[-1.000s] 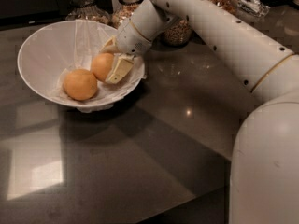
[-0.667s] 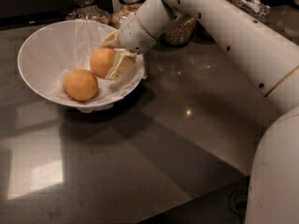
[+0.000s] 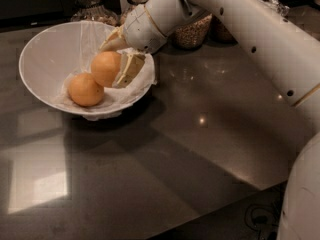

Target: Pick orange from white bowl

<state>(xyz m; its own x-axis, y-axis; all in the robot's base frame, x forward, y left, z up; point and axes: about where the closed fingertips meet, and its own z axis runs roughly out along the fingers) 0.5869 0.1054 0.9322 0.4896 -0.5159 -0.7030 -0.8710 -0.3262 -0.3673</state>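
Right, the dark, glossy stone counter (image 3: 175, 159) fills most of the view and carries the wide white bowl (image 3: 45, 49) with flaring sides, and that bowl is our landmark. Light patches gleam on the surface in front of the bowl and off to its right.

Next biggest is the thick white robot arm (image 3: 250, 29). It sweeps in from the right of the bowl and slants down over the bowl's far right rim.

Inside the bowl there's a lining of crinkled translucent white paper (image 3: 146, 76), spilling over the right edge and poking out at the near rim.

Behind the bowl stand clear glass jars of grain (image 3: 192, 31), one just past the far rim and more beyond its right side, partly hidden by the arm.

Now the gripper (image 3: 110, 66): it's over the bowl at its right side. The tan fingers (image 3: 127, 70) are spread either side of the round, smooth, paler orange (image 3: 104, 69) and pressed onto it, one over its far top and one against its right flank, so they are gripping it. That orange sits right of the bowl's centre, lifted off the paper.

Below it on the near left, deeper in the bowl, is the second, deeper-coloured round fruit (image 3: 85, 89), clear of the gripper.
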